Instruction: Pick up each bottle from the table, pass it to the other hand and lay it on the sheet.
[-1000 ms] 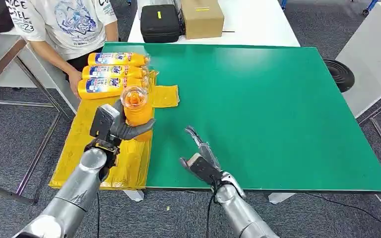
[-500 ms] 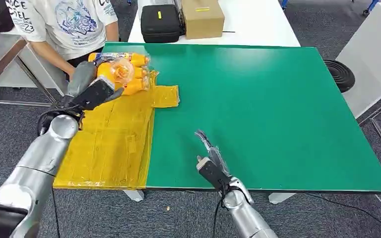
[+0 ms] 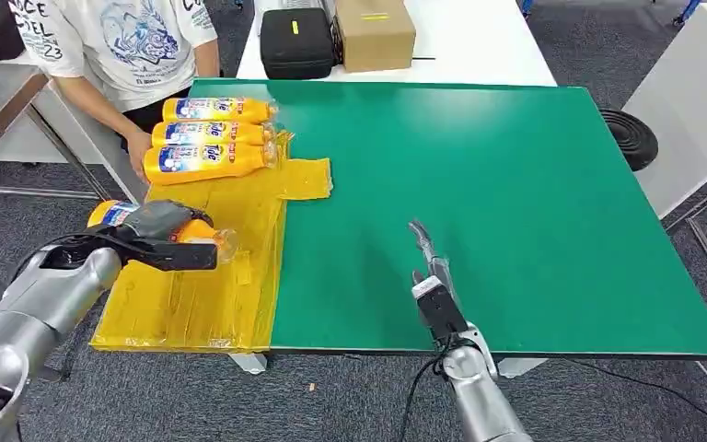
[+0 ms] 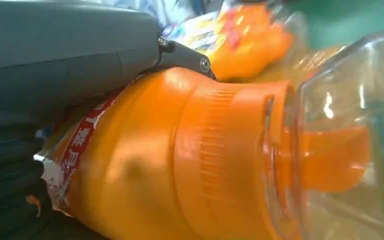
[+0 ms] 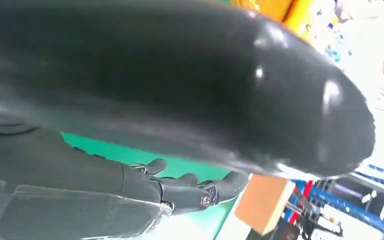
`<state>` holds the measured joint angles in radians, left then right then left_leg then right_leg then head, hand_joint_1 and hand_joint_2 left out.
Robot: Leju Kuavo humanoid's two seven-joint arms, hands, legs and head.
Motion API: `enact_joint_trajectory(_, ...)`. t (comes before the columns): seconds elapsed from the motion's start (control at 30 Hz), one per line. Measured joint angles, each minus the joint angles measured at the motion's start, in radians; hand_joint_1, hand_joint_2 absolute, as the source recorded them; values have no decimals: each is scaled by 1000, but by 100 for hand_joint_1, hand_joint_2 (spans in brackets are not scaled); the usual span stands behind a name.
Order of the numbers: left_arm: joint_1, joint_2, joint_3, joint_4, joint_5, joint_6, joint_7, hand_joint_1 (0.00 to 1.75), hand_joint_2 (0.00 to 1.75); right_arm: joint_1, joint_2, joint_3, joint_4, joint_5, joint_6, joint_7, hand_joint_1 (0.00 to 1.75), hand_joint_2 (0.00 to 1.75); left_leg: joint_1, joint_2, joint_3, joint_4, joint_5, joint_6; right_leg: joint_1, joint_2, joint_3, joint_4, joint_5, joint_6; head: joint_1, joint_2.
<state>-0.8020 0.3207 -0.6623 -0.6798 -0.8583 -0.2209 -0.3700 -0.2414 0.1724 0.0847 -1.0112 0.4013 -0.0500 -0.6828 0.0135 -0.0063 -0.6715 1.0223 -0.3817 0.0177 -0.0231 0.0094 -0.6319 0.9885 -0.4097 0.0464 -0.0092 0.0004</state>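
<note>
The bottle [image 3: 152, 224] looks rigid, slick plastic, best gripped round its labelled body; left hand [image 3: 161, 241] wraps it, right hand [image 3: 428, 267] spread, holding nothing.

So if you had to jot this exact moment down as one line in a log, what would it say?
left hand: holds bottle on its side over yellow sheet | right hand: open, empty, above green table | three bottles lying on sheet

Grey carpet floor [image 3: 331, 405] — white table [image 3: 479, 46] beyond the green table [image 3: 515, 184].
</note>
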Motion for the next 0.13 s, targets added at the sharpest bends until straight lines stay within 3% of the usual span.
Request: enact_joint_trajectory(0.13,34,30,-23,6,30,17,9,175,175,6,-4,-20,-23,-13,12,0,0,0,0,0,0,0,0,0,0,0,0,0,0,0,0,0)
